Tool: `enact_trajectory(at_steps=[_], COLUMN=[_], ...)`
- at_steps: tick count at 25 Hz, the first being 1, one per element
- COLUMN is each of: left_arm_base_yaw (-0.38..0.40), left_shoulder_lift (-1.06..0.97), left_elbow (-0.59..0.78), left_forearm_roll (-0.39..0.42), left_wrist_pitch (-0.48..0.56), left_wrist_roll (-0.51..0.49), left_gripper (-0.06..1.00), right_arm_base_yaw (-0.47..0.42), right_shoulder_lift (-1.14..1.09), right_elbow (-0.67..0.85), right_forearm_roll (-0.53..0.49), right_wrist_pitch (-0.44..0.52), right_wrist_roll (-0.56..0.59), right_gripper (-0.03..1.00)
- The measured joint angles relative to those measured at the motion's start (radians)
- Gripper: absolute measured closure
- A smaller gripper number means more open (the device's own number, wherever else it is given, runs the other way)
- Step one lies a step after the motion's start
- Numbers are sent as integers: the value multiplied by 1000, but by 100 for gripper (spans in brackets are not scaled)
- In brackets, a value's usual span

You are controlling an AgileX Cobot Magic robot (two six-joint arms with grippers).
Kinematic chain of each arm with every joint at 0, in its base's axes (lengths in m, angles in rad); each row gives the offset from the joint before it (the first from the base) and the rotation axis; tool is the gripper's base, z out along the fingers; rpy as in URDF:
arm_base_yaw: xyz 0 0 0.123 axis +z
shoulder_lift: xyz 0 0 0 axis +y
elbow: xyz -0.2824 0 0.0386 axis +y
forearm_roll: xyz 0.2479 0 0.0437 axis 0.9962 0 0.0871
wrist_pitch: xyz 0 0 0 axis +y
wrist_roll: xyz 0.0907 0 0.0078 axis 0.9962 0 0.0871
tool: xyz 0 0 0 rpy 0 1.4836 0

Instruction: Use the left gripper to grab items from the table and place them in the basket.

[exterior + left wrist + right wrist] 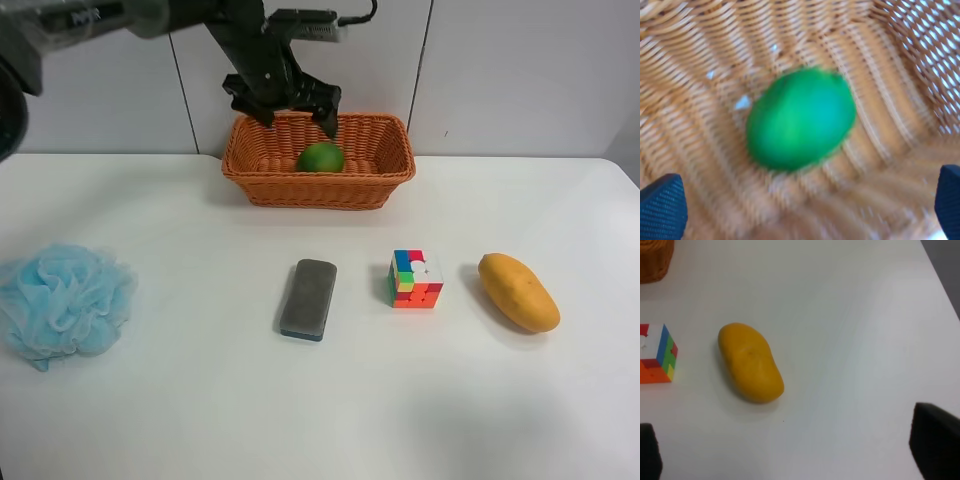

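At the far left of the white table (200, 410), near its edge, a fluffy blue bath pouf (62, 300) is seen lying alone, well apart from everything else; further right, near the middle of the tabletop, a grey sponge (307, 298) is laid flat with its long side running away from the camera; behind it, at the far edge of the table, the wicker basket (262, 182) is set, and a green fruit (320, 157) is seen lying inside it on the woven floor, about midway along its length. The left gripper (296, 122) is held just above the basket, over its rear rim, pointing down; its jaws are spread wide and nothing is gripped between them; in the left wrist view, which is blurred, the fruit is shown lying free beyond the two dark tips, touched by neither. To the right of the sponge, a many-coloured puzzle cube (415, 278) is stood on the table, apart from the sponge; further right again, near the cube but not touching it, a yellow mango (517, 291) is laid at a slant. The right gripper (790, 450) is shown in the right wrist view, above bare table near the mango; its jaws are parted widely, only the two dark tips being seen, and nothing is held between them.
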Motion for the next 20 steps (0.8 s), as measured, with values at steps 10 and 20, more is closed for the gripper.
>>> enact_trajectory(at_steps=[10,20], left_arm_base_yaw=[10,19], left_shoulder_lift=[-256,-700], left_elbow=[28,545], left_forearm_roll=[30,45], left_wrist_pitch=[273,278], left_wrist_roll=[-1,0], left_gripper=[-5,-5], right_arm_base_yaw=[0,0], right_shoulder_lift=[0,0], right_elbow=[0,0], right_forearm_roll=[0,0], right_wrist_pitch=[0,0], right_wrist_roll=[0,0], right_gripper=[-3,-3])
